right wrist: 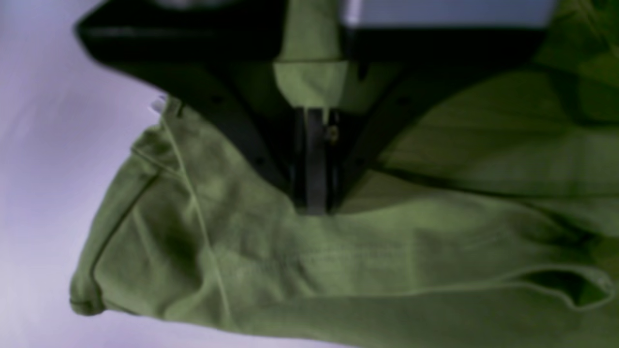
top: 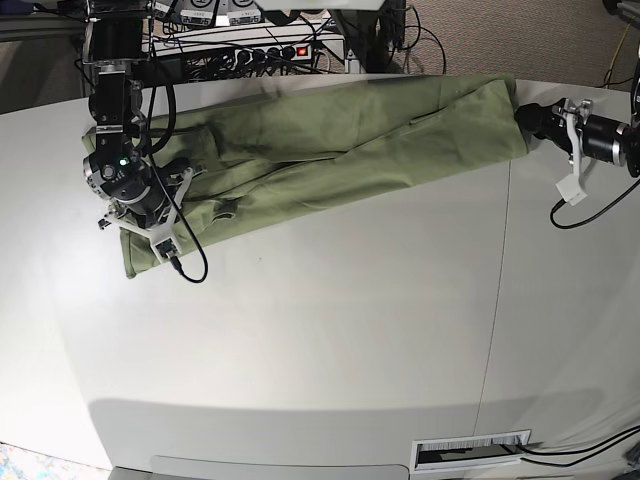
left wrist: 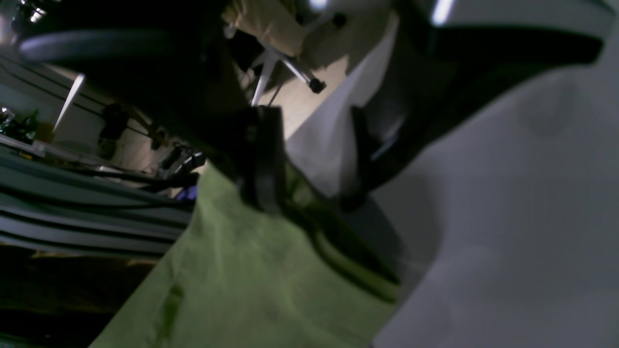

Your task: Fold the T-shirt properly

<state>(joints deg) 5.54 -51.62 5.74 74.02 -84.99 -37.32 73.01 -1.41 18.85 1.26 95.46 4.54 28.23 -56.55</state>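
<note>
The olive-green T-shirt [top: 350, 140] lies stretched in a long rumpled band across the far side of the white table [top: 330, 340]. My right gripper [top: 145, 215] sits at the shirt's left end. In the right wrist view this gripper [right wrist: 314, 205] is shut, with a fold of the T-shirt [right wrist: 387, 251] pinched and running up between its fingers. My left gripper [top: 527, 120] is at the shirt's right end. In the left wrist view it [left wrist: 309, 205] stands open, bare table showing between the fingers, one finger against the edge of the T-shirt [left wrist: 242, 280].
A power strip with cables [top: 250, 50] sits behind the table's far edge. A white tag [top: 572, 190] and a cable hang from the left arm. A vent-like slot [top: 470, 452] lies near the front edge. An office chair base [left wrist: 271, 63] stands beyond the table.
</note>
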